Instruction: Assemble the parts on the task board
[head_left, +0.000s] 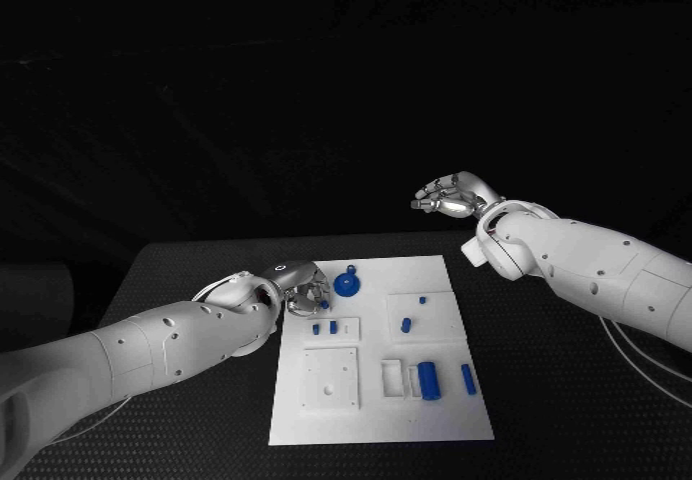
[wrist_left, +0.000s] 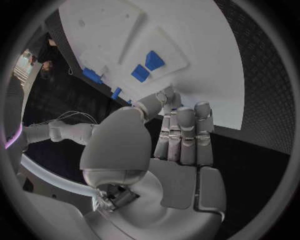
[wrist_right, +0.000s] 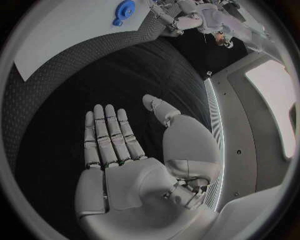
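White and flat, the rectangular task board (head_left: 378, 420) lies mid-tabletop, its long axis running away from the robot. Small blue parts sit on it: a round blue ring-shaped piece (head_left: 348, 284) near the far left corner, small blue blocks (head_left: 325, 327) just nearer, a blue cylinder (head_left: 428, 379) toward the near right. The left hand (head_left: 299, 285) hovers at the board's far left edge, its fingers (wrist_left: 185, 132) curled, close together, holding a small blue piece; the ring lies just beside them, toward the board's middle. The right hand (head_left: 451, 196), empty with fingers apart, hangs well away beyond the far right corner. The left looks better placed.
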